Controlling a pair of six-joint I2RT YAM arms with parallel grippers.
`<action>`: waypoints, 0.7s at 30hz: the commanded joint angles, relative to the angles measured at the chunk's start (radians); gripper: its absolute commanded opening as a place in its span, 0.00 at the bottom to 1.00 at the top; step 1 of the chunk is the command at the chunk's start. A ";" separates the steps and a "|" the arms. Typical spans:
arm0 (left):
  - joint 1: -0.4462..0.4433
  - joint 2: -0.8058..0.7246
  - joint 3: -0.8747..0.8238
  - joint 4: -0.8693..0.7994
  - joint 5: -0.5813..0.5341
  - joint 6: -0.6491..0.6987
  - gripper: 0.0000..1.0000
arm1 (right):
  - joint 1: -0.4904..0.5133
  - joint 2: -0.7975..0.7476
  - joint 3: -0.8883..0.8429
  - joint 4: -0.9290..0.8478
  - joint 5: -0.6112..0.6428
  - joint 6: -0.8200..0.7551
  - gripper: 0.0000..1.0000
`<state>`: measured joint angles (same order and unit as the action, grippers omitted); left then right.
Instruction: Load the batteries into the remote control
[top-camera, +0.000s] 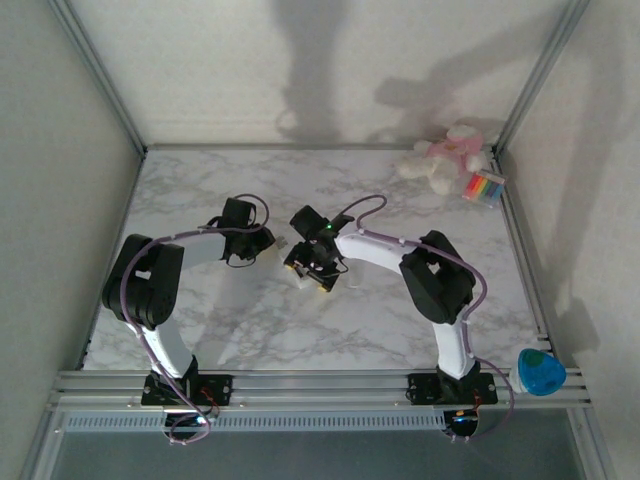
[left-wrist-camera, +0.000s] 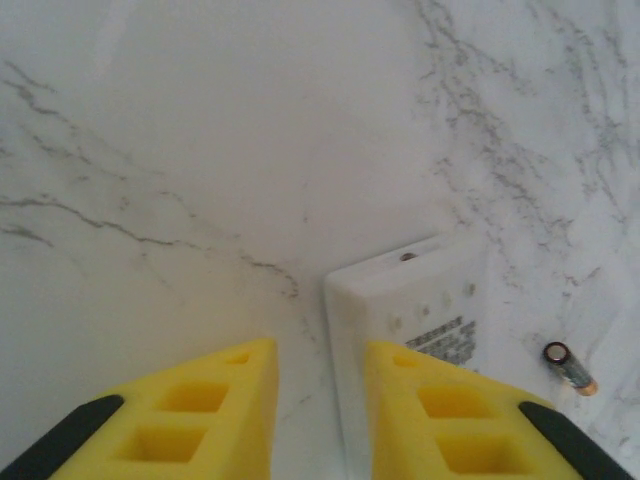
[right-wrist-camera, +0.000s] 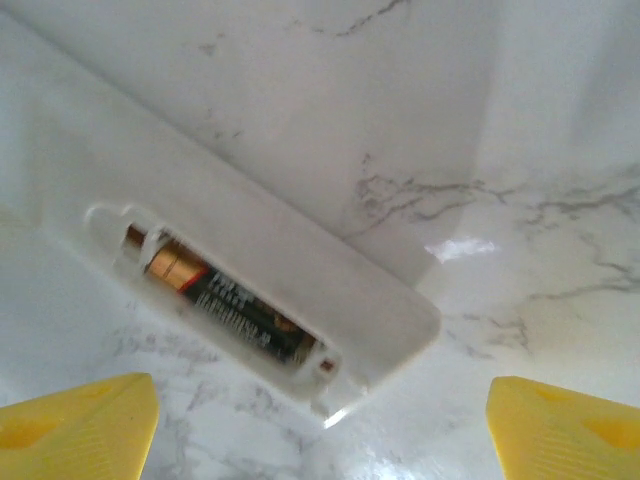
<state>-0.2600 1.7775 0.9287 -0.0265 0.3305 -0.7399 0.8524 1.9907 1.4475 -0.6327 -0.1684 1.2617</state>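
1. Marble-patterned table fills a grey-walled booth with a metal frame around it.
2. Left arm and right arm rise from the near edge and bend inward, so their wrists meet around the middle of the table.
3. A pink and white plush toy sits in the far right corner. A blue-green object rests on the near right rail.
4. The remote control lies flat at mid-table, back side up, with its battery bay uncovered.
5. The right gripper hovers above the bay with its yellow fingers spread wide, holding nothing.
6. The left gripper is at one end of the remote, its fingers only narrowly parted. One finger overlaps the casing's corner, and I cannot tell whether it touches.
7. A striped pack lies just beside the toy.
8. One battery sits in the bay. A second, loose battery lies on the marble near the remote's right side, apart from it.
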 joint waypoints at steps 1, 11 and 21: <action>0.006 -0.009 0.043 -0.006 0.034 0.031 0.31 | -0.001 -0.097 -0.020 -0.073 0.052 -0.112 0.86; 0.007 -0.089 0.097 -0.081 0.001 0.076 0.50 | -0.060 -0.120 0.087 -0.179 0.157 -0.423 0.80; 0.007 -0.315 0.035 -0.155 -0.070 0.030 1.00 | -0.155 0.081 0.331 -0.285 0.212 -0.687 0.75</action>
<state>-0.2600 1.5349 0.9894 -0.1371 0.3019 -0.6899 0.7128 2.0045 1.7287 -0.8433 0.0044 0.6930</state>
